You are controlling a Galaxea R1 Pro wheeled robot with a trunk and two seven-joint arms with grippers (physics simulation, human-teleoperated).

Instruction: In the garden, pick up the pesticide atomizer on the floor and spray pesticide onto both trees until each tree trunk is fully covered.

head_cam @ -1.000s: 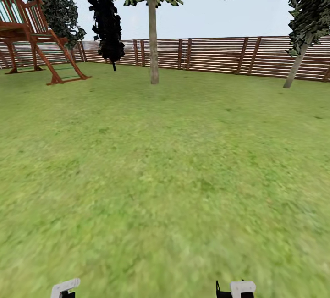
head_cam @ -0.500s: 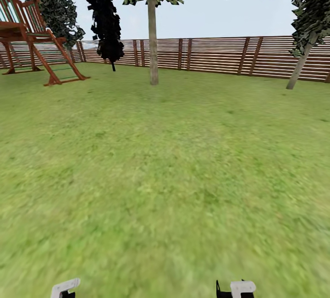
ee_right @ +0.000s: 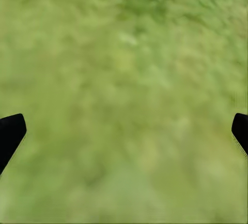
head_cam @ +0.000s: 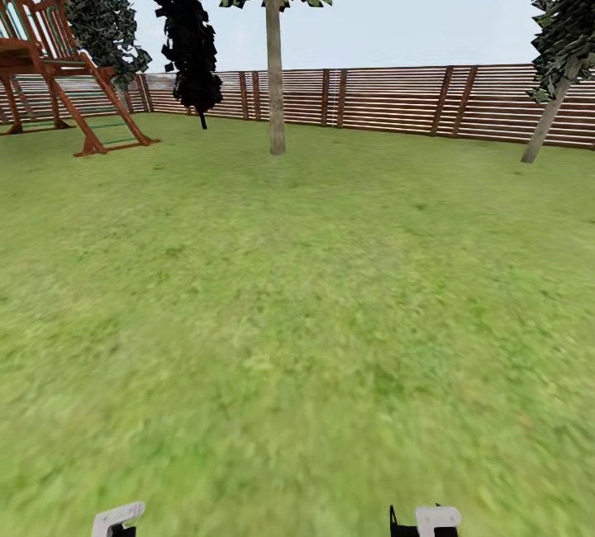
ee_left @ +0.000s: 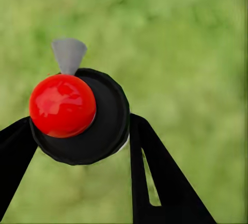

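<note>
In the left wrist view, the pesticide atomizer (ee_left: 98, 131) is a round black bottle with a red spot (ee_left: 62, 105) and a grey nozzle (ee_left: 68, 54). My left gripper (ee_left: 82, 128) is shut on it over blurred grass, a black finger on each side. The right gripper (ee_right: 124, 131) hangs open above bare grass, its black fingertips (ee_right: 10, 133) at the picture's edges. Far ahead in the head view stands a tree with a straight pale trunk (head_cam: 276, 74). Another tree with a leaning trunk (head_cam: 547, 120) is at the right by the fence. White parts of both arms show at the bottom edge.
A wide green lawn (head_cam: 297, 297) stretches ahead to a reddish-brown slat fence (head_cam: 397, 99). A wooden play frame (head_cam: 58, 66) with a ladder stands at the far left. A black thin-stemmed conifer (head_cam: 192, 41) rises beside it near the fence.
The whole head view has shifted a little: the play frame slid left and the right tree slid right, so the camera has moved. Both arms hold their places in it.
</note>
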